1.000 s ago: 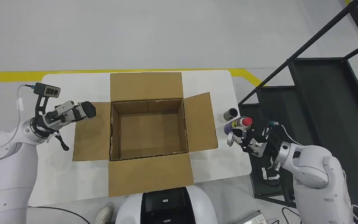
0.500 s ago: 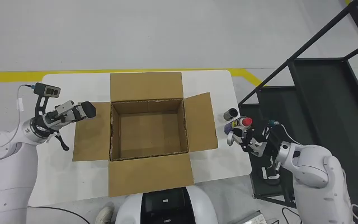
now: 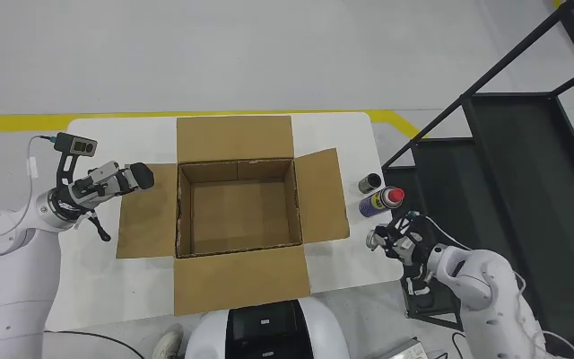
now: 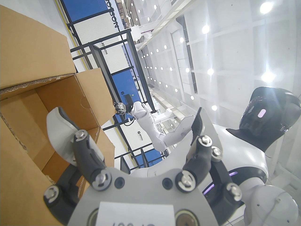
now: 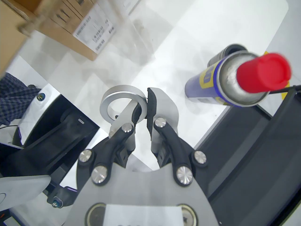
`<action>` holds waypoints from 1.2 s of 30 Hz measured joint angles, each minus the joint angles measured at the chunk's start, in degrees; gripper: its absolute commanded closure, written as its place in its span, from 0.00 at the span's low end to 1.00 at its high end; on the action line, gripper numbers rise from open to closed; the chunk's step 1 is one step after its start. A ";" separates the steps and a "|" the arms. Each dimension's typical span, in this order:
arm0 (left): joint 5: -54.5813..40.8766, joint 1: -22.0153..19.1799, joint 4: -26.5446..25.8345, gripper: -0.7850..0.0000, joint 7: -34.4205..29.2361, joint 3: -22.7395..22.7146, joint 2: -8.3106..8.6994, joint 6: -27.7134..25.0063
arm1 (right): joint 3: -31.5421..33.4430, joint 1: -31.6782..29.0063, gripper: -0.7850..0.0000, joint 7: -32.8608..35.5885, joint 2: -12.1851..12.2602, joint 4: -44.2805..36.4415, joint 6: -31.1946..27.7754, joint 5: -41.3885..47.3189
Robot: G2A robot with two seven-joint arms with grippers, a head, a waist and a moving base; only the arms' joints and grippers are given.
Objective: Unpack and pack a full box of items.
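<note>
Now: right arm backs off the cans, ring in its jaws

The right gripper [image 5: 144, 105] sat tight against the spray can [image 3: 377, 203] a second ago. It has pulled back toward the robot's side of the table [image 3: 341, 135], near the front right corner, apart from the spray can and the dark can [image 3: 369, 183] behind it. The cans haven't budged; both stand upright just off the box's right flap. The jaws are clenched on a ring [image 5: 122, 88], one pad inside the hole and one outside, pinching the rim. Can't tell whether the ring is lifted or grazing the tabletop.

The left gripper [image 3: 142, 176] hasn't moved. It's parked over the left flap with jaws spread wide and nothing between them.

Read: the box [image 3: 238, 170] interior shows bare cardboard, so unpacking looks done or nearly done. The move is toward the robot, not toward the box, so my guess is the ring is being laid out near the cans rather than packed. Could be the reverse; can't settle it from here.

Looks:
- Box: brown corrugated, mid-table, all four flaps folded out flat, walls square, floor clean. There's a white printed label [image 5: 94, 34] on an outer face.
- Ring: silver, flat-topped, thin wall, hollow centre, metal-looking. It's small against the pads, so the pinch is narrow. I'd expect it to twist or slip if bumped.
</note>
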 measured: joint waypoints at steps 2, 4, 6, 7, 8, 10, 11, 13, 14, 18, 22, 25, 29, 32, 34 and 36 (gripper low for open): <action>0.00 0.00 0.00 0.00 0.00 0.00 0.00 0.00 | -1.70 0.43 1.00 -1.69 -0.04 1.60 3.20 -5.29; 0.00 0.00 0.00 0.00 0.00 0.00 0.00 0.00 | -3.33 1.00 1.00 -2.85 -0.05 2.88 5.84 -9.51; 0.00 0.00 0.00 0.00 0.00 0.00 0.00 0.00 | -5.25 1.84 1.00 -3.76 -0.06 4.32 8.56 -13.82; 0.00 0.00 0.00 0.00 0.00 0.00 0.00 0.00 | -6.04 2.23 1.00 -4.03 -0.08 4.93 9.64 -15.38; 0.00 0.00 0.00 0.00 0.00 0.00 0.00 0.00 | -7.03 2.77 1.00 -4.23 -0.09 5.73 11.00 -17.21; 0.00 0.00 0.00 0.00 0.00 0.00 0.00 0.00 | -8.44 3.61 1.00 -4.19 -0.12 6.88 12.97 -19.54; 0.00 0.00 0.00 0.00 0.00 0.00 0.00 0.00 | -9.39 4.19 1.00 -3.98 -0.16 7.66 14.04 -20.69; 0.00 0.00 0.00 0.00 0.00 0.00 0.00 0.00 | -10.66 5.15 1.00 -3.22 -0.20 8.95 15.46 -22.02; 0.00 0.00 0.00 0.00 0.00 0.00 0.00 0.00 | -11.51 5.87 1.00 -2.39 -0.24 9.82 16.32 -22.81; 0.00 0.00 0.00 0.00 0.00 0.00 0.00 0.00 | -14.02 7.94 1.00 0.37 -0.32 12.09 17.67 -24.58; 0.00 0.00 0.00 0.00 0.00 0.00 0.00 0.00 | -15.71 9.09 1.00 1.79 -0.38 13.14 18.93 -25.64; 0.00 0.00 0.00 0.00 0.00 0.00 0.00 0.00 | -16.51 9.52 0.67 2.57 -0.38 13.40 19.74 -26.37; 0.00 0.00 0.00 0.00 0.00 0.00 0.00 0.00 | -17.49 9.97 0.56 3.52 -0.38 13.90 20.29 -26.73; 0.00 0.00 0.00 0.00 0.00 0.00 0.00 0.00 | -18.16 10.40 0.62 4.06 -0.38 14.57 20.42 -26.71; 0.00 0.00 0.00 0.00 0.00 0.00 0.00 0.00 | -18.46 10.67 0.61 4.23 -0.38 14.95 20.39 -26.43; 0.00 0.00 0.00 0.00 0.00 0.00 0.00 0.00 | -18.69 10.87 0.58 4.16 -0.36 15.14 20.32 -26.09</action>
